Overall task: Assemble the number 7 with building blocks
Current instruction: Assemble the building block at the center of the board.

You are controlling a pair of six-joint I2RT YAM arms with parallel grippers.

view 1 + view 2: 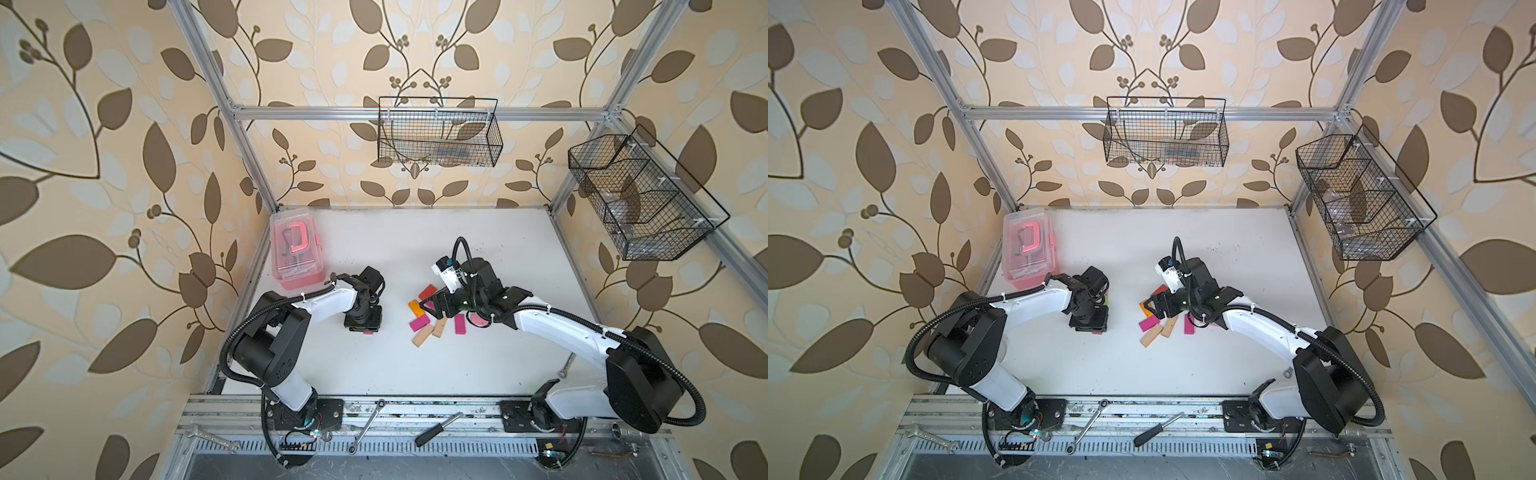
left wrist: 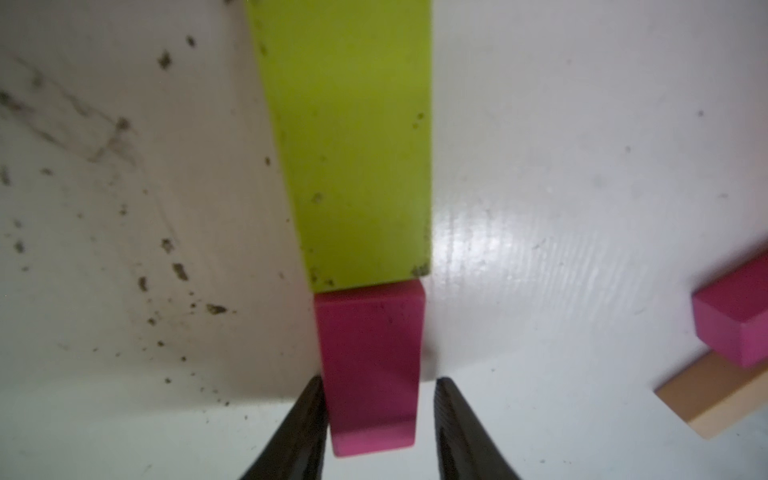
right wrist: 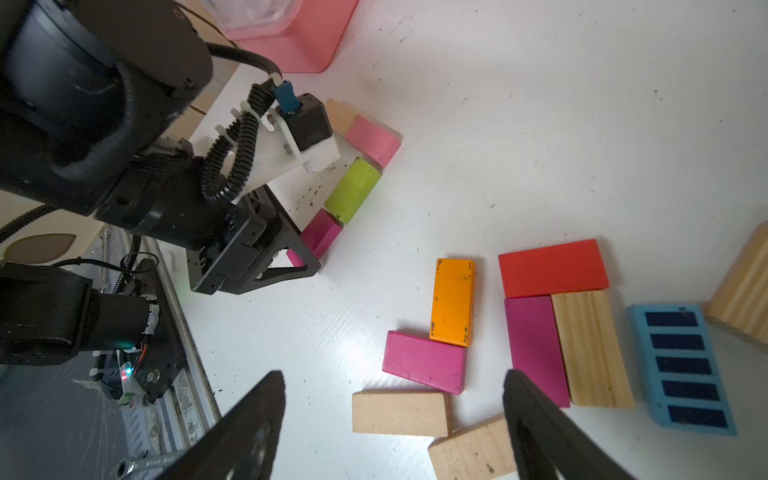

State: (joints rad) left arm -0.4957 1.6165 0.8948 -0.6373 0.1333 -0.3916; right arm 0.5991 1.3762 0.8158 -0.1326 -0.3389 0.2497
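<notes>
Left fingers: the left gripper (image 2: 378,380) straddles the small flat magenta wooden block (image 2: 370,353) with its jaws parted. One black finger (image 2: 307,419) brushes the block's side and daylight shows at the other, so there is no clamp.
Magenta block: it lies flat on the white table (image 1: 415,365), end butted against the flat lime green rectangular block (image 2: 349,145) at its 12 o'clock.
Stem: the pale pink rectangular block (image 3: 372,139) comes next in the line; a plain wooden block lies beyond it.
Step in hand: this looks like a release. A straight-up lift, both fingers clear, keeps the joint from being nudged.
Right fingers: the right gripper (image 3: 392,374) is spread wide and empty over loose blocks at the left gripper's 3 o'clock, among them the orange rectangular block (image 3: 452,301), the red rectangular block (image 3: 552,268) and the blue black-striped block (image 3: 681,365).
</notes>
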